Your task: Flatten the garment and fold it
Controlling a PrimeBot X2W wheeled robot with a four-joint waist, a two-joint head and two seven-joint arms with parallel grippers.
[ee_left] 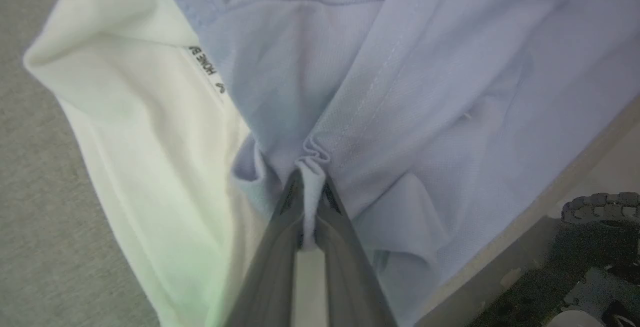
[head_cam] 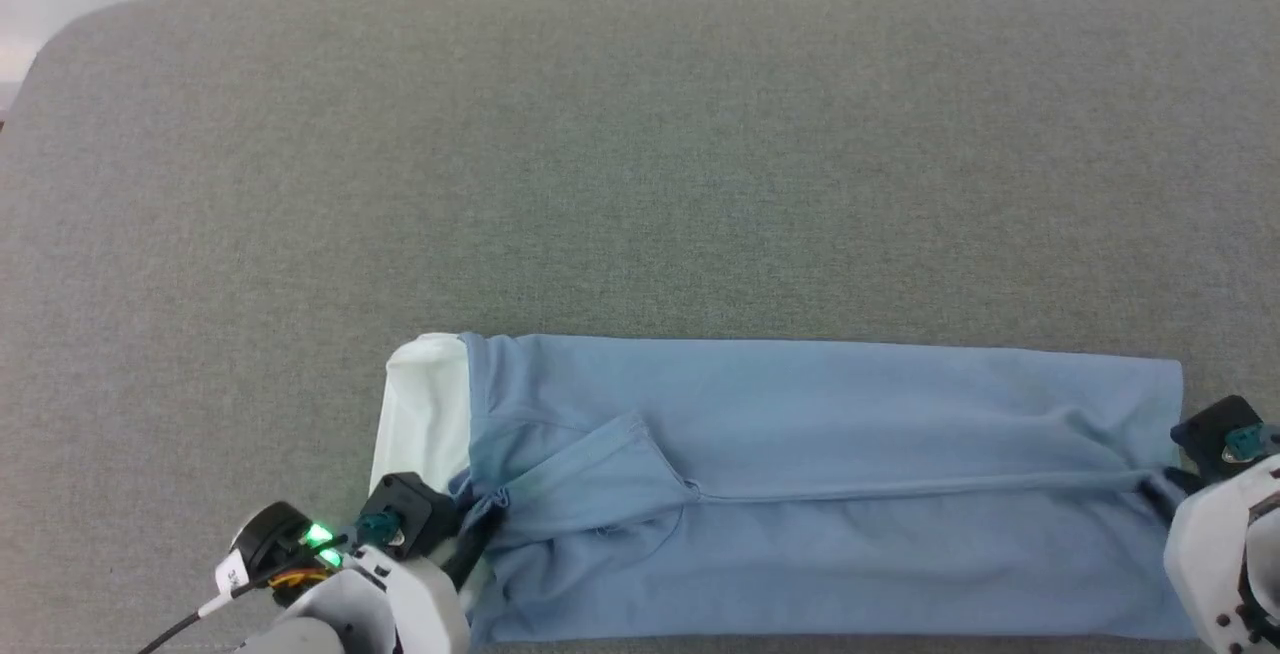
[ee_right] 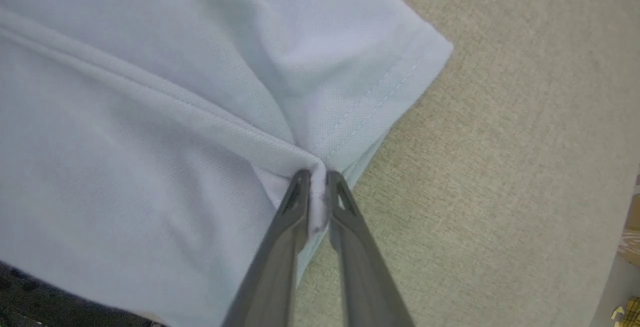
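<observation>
I see a grey fabric-covered worktop with a rounded far-left corner. On it lies the garment, folded into a long blue band by the near edge, white collar leftward.

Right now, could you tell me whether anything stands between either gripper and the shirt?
Nothing visible does. The left gripper has its jaws shut on the shirt beside the white collar; the right gripper grips the hem.

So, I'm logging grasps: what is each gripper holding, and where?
Both pinch the garment: left gripper a blue fold beside the white collar, right gripper a fold at the hem.
</observation>
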